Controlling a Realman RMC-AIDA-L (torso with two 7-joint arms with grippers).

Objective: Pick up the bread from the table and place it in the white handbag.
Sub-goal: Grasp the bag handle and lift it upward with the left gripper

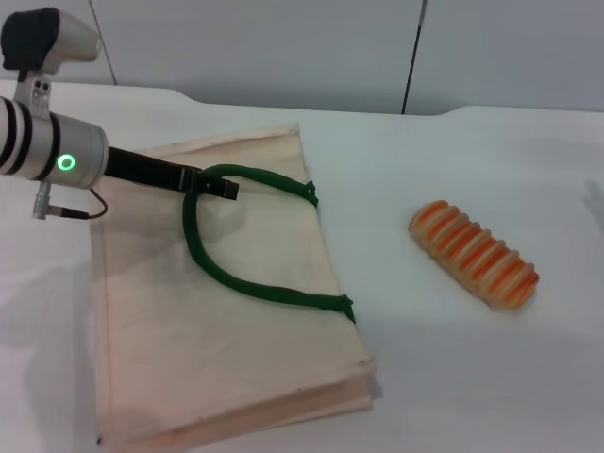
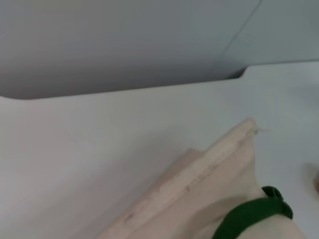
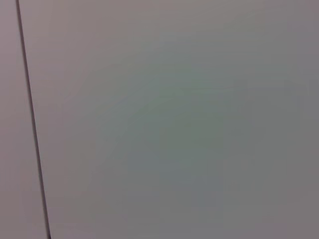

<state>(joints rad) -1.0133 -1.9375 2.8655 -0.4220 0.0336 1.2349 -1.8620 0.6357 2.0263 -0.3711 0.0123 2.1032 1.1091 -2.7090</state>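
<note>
The bread [image 1: 474, 254], a small striped orange and tan loaf, lies on the white table [image 1: 415, 377] at the right, well clear of the bag. The white handbag [image 1: 217, 340] lies flat at the left, its dark green handles [image 1: 247, 284] looped on top. My left gripper [image 1: 223, 186] reaches in from the left over the bag's upper part, its dark fingers part open, not yet pinching the handle, their tips at the bend of its loop. In the left wrist view the bag's edge [image 2: 199, 179] and a piece of green handle [image 2: 254, 211] show. My right gripper is out of view.
The table's back edge [image 1: 396, 114] meets a grey panelled wall [image 1: 283, 47]. The right wrist view shows only a grey wall [image 3: 174, 119] with a dark seam. Bare tabletop lies between bag and bread.
</note>
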